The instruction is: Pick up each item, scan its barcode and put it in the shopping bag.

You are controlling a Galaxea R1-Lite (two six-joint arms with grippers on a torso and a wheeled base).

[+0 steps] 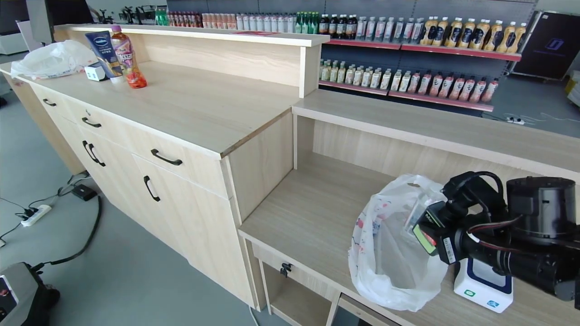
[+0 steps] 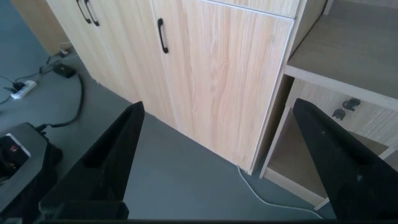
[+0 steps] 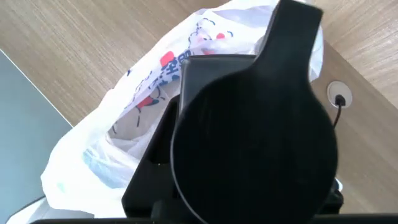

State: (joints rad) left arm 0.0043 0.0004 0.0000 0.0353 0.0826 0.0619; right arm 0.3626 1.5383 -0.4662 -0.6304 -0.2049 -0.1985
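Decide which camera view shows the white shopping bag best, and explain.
The head view: the shopping bag stands nearly whole and open-mouthed on the lower counter. The right wrist view catches its printed side, but a dark shape in front hides much of it. The left wrist view looks at cupboard doors and floor.

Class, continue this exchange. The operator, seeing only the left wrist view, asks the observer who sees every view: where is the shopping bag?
Observer: The shopping bag stands on the lower counter, to the robot's right.
Operator: Which items wait for scanning?
Observer: A blue tube, a bottle and a small white box stand together on the upper counter, far to the left.
Operator: Anything like a scanner nearby?
Observer: A white and blue device, perhaps the scanner, sits on the bag's right.
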